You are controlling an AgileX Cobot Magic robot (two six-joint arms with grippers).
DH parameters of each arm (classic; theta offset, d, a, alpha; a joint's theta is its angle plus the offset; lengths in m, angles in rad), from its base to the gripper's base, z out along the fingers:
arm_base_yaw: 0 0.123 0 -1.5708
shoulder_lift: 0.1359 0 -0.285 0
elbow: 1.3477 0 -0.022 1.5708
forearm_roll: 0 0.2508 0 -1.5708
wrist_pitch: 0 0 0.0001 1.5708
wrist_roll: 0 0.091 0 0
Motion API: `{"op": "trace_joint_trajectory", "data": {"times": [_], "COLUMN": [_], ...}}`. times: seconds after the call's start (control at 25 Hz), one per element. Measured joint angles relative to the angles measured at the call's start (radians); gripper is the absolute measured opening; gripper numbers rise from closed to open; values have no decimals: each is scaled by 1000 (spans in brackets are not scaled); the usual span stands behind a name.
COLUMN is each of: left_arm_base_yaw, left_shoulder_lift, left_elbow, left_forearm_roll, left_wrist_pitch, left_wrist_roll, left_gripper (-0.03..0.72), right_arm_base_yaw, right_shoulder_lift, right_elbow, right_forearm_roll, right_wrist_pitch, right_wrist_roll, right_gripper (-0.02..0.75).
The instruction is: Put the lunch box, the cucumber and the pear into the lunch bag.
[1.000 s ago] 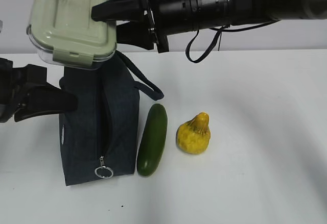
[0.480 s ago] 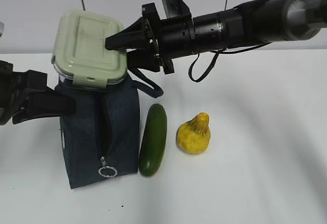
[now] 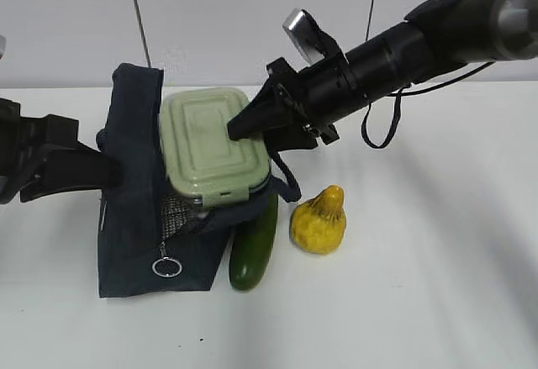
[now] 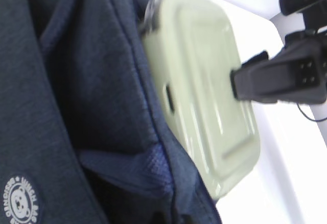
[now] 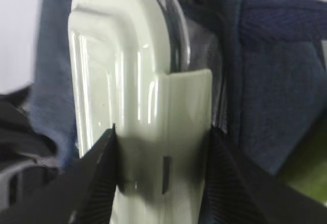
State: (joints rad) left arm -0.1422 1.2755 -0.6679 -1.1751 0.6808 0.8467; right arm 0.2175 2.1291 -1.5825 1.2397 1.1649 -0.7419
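lunch box in lunch bag mouth, cucumber alongside

Bag mouth filled by box, lid up, right claw clamped on its right end, arm slanting in from upper right and barring the air over bag and fruit. Left claw pinches bag's left wall, so left side is blocked. Cucumber touches bag's right edge; pear just beside it, narrow gap between. Open worktop right of pear and along the front.
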Motion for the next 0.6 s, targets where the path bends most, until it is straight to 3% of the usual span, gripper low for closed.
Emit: {"op": "trace_joint_trajectory", "data": {"times": [0.12,0.6], "left_arm_base_yaw": [-1,-2], "left_shoulder_lift": [0,0], "left_elbow": [0,0], "left_forearm_roll": [0,0], "left_wrist_pitch": [-3,-4], "left_wrist_roll": [0,0], "left_gripper": [-13,-13], "right_arm_base_yaw": [4,99], "right_shoulder_lift": [0,0], "right_elbow": [0,-65], "right_forearm_roll": [-78,-165], "right_wrist_pitch": [2,-161], "right_wrist_roll": [32,111], "right_gripper": [375,375]}}
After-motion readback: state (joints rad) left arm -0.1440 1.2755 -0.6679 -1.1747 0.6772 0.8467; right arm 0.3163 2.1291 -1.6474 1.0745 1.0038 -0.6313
